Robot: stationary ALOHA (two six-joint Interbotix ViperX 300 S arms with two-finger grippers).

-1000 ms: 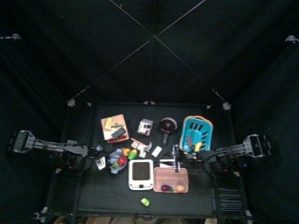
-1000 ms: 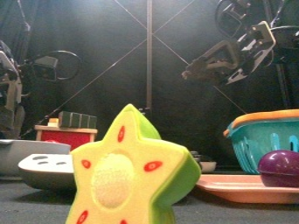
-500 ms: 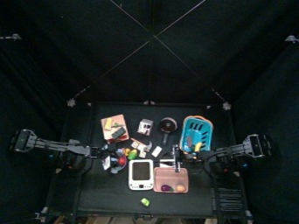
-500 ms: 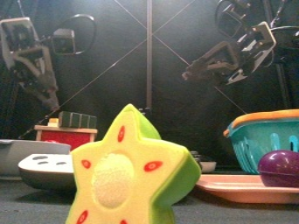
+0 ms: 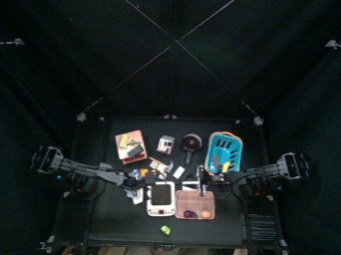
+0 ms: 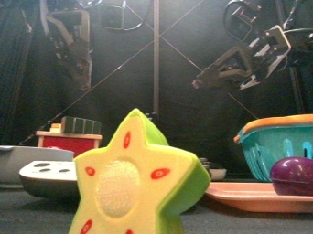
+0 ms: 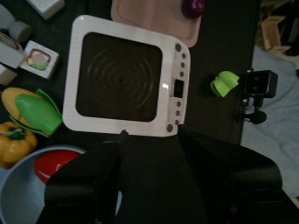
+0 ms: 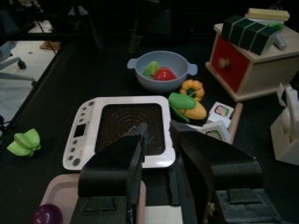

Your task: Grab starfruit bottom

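The starfruit is a yellow-green star with red spots, standing right at the table's front edge, small in the top view. It lies alone beyond the white cooktop, well apart from it in the left wrist view and in the right wrist view. My left gripper hovers over the white cooktop's near end with its jaws wide open and empty, above the table's left middle. My right gripper hangs at the table's right, a narrow gap between its jaws, holding nothing.
A pink tray with a purple ball lies beside the white cooktop. A blue basket, a red box, a grey bowl and loose toys crowd the back. A black camera mount stands by the starfruit.
My left arm has reached in from the left over the toys to the white cooktop; in the front view it has swung up and to the right. The right arm has stayed put.
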